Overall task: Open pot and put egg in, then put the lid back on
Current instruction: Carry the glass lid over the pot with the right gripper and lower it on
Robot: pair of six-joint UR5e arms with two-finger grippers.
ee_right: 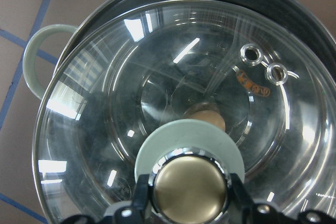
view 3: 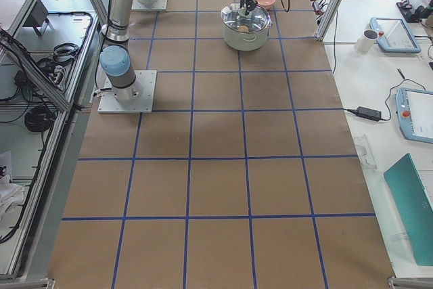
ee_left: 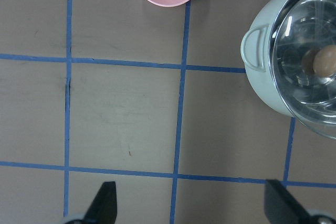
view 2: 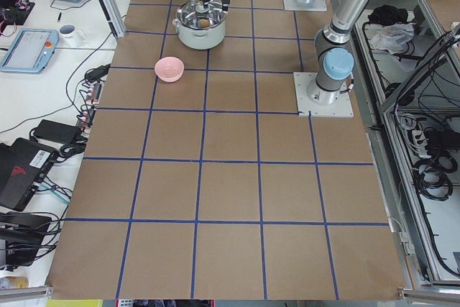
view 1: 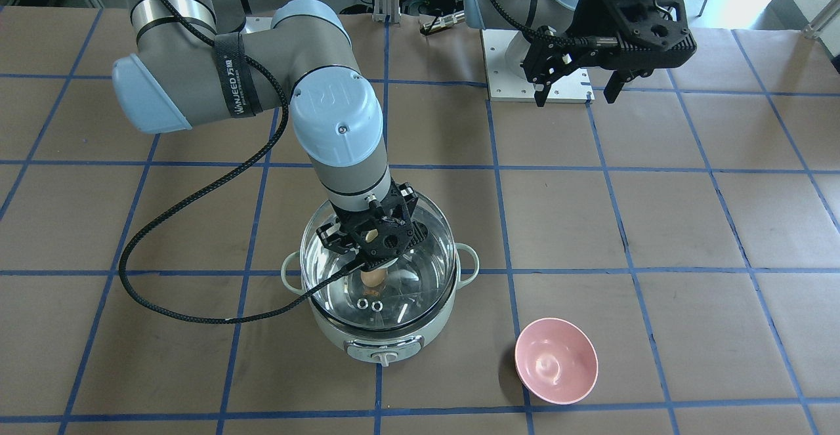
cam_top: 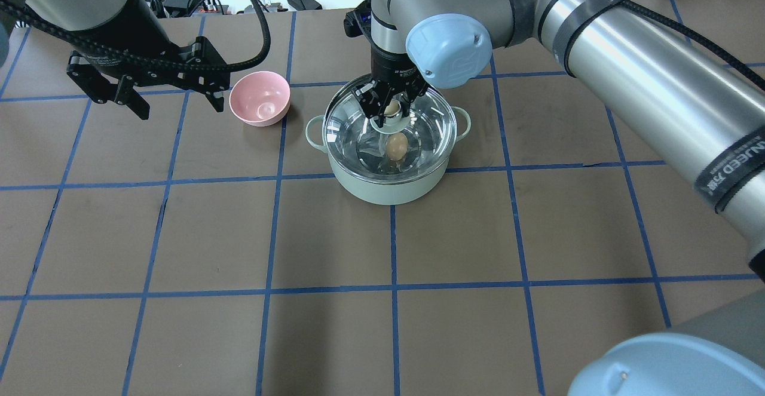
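The mint-green pot point(view 1: 394, 340) stands on the table with the brown egg point(view 1: 372, 278) inside it, seen through the glass. My right gripper point(view 1: 374, 235) is shut on the brass-topped mint-green knob point(ee_right: 190, 184) of the clear glass lid point(view 1: 420, 271) and holds the lid over the pot's mouth. In the right wrist view the lid point(ee_right: 131, 103) sits a little off-centre from the pot's rim point(ee_right: 294, 19); I cannot tell whether it rests on the rim. The egg point(cam_top: 396, 146) lies near the pot's middle. My left gripper point(cam_top: 173, 103) is open, empty, raised beside the pot.
A pink bowl point(cam_top: 260, 97) stands empty on the table between my left gripper and the pot point(cam_top: 388, 190). The right arm's black cable point(view 1: 197, 225) hangs in a loop beside the pot. The brown table has a blue tape grid.
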